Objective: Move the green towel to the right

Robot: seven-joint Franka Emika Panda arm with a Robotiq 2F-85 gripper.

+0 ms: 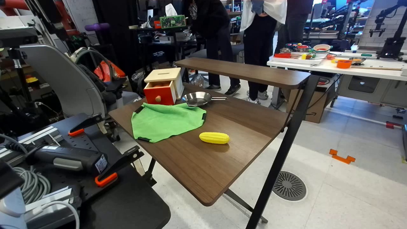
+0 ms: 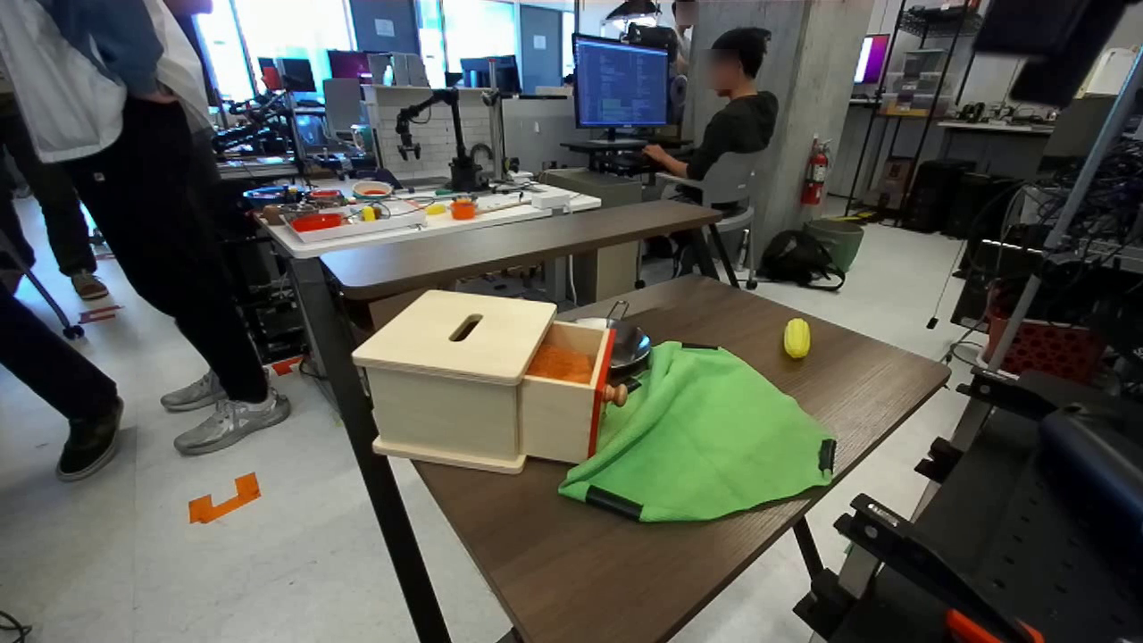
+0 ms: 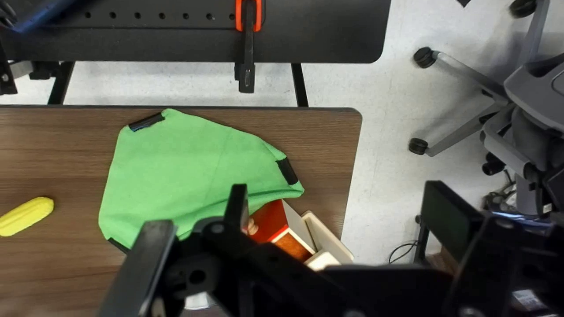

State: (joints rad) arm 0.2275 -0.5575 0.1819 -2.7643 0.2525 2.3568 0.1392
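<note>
While the green towel (image 3: 176, 165) lies on the table (image 3: 327, 138) beside the red-fronted box (image 2: 482, 393), we seem to be at the approach, gripper (image 3: 200, 207) parted and empty, and should next descend to pinch an edge.

I look onto a brown wood-grain table (image 1: 190, 168) carrying a rumpled green towel (image 1: 168, 121), with a metal pan (image 1: 197, 98) and a wooden box (image 2: 464, 384), its red-fronted drawer (image 1: 159, 93) open, just beside it, and a yellow corn cob (image 1: 214, 137) apart.
</note>
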